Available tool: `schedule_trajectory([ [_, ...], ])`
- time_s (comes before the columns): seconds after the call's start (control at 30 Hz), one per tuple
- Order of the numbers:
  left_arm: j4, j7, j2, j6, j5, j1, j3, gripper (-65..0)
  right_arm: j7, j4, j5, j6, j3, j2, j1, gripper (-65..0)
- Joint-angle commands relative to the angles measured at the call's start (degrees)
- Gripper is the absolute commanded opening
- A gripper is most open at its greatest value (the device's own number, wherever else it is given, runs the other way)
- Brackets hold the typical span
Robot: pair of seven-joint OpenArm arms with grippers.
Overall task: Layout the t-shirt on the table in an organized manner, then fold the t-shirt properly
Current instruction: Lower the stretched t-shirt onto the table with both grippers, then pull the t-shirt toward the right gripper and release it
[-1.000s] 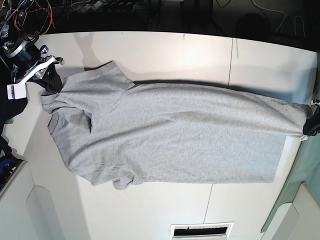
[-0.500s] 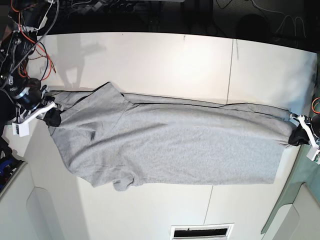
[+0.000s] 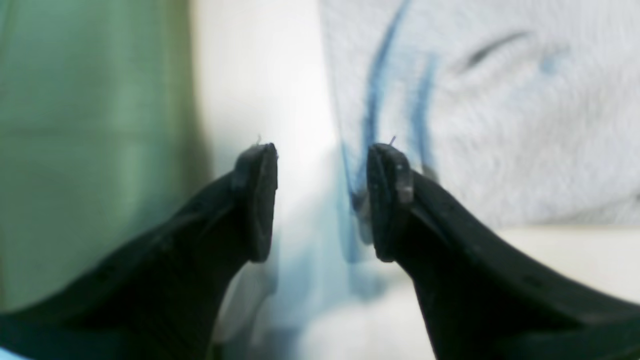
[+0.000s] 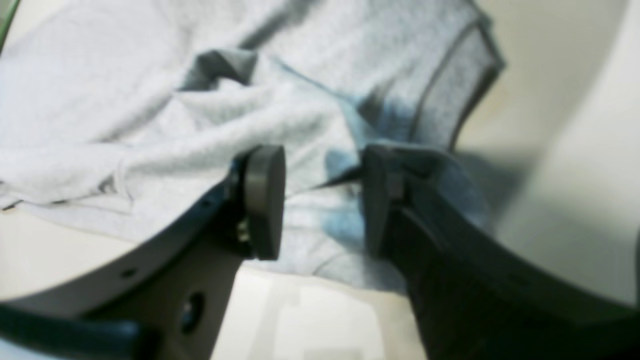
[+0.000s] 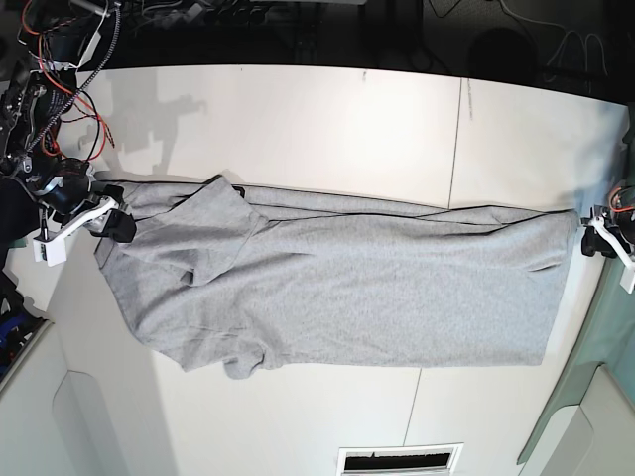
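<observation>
The light grey t-shirt (image 5: 347, 288) lies stretched lengthwise across the white table (image 5: 327, 109), sleeves and collar at the base view's left, hem at its right. My right gripper (image 5: 114, 223) is at the collar end. In the right wrist view it (image 4: 320, 200) stands open, with rumpled grey cloth (image 4: 150, 100) and a dark-trimmed edge showing through the gap. My left gripper (image 5: 595, 238) is at the hem corner. In the left wrist view it (image 3: 322, 200) is open, the shirt's blurred edge (image 3: 525, 125) just beyond the right fingertip (image 3: 385, 165).
A thin dark seam (image 5: 456, 139) crosses the table. Green flooring (image 5: 595, 377) runs past the table's right edge, close to my left gripper. Loose wires and electronics (image 5: 60, 40) crowd the top left corner. A white vent (image 5: 402, 458) sits at the bottom.
Both grippers, shut on the shirt's two ends before, now stand open. The shirt's raised upper edge has dropped onto the table and the cloth lies flatter.
</observation>
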Motion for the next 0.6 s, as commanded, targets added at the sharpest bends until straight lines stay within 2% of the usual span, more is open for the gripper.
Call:
schedule_trajectory([
  [0.0, 0.8, -0.8, -1.6, 0.0, -1.3, -1.2, -1.1, -33.4, 1.1, 1.1, 1.7, 0.0, 1.0, 0.8, 1.1, -39.3],
  [0.1, 0.8, 1.1, -1.6, -0.9, -1.7, -1.2, -3.5, -33.4, 1.1, 1.2, 3.3, 0.0, 3.5, 0.8, 1.1, -39.3],
  [0.2, 0.8, 2.4, -1.6, -3.5, -6.0, -1.2, -4.0, -33.4, 1.3, 1.2, 3.4, 0.0, 5.9, 0.8, 1.1, -39.3],
  [0.27, 0.8, 2.8, -1.6, -3.9, -8.0, -1.2, -4.0, -33.3, 1.8, 1.2, 2.6, -0.1, 6.7, 0.8, 1.1, -38.6],
  [0.37, 0.8, 4.3, -2.3, -4.1, -10.8, -1.2, -4.0, -33.3, 3.0, 1.2, -1.0, -1.0, 7.0, 0.8, 1.1, -28.9],
  [0.4, 0.8, 5.2, -2.6, -4.9, -11.9, -1.2, -4.0, -33.3, 3.4, 1.2, -1.8, -1.3, 7.0, 0.8, 1.1, -26.0],
  [0.43, 0.8, 6.3, -2.7, -7.2, -13.2, -1.2, -4.0, -33.3, 3.7, 1.2, -2.2, -1.8, 7.0, 0.9, 1.1, -24.2],
  [0.47, 0.8, 7.5, -2.6, -8.9, -13.7, -1.4, -4.0, -33.1, 3.7, 1.1, -2.1, -2.4, 7.0, 1.0, 1.1, -24.0],
  [0.57, 0.8, 8.7, -1.5, -9.3, -12.5, -1.4, -4.0, -32.2, 3.7, 0.6, -2.2, -2.4, 6.9, 1.0, 1.2, -24.0],
])
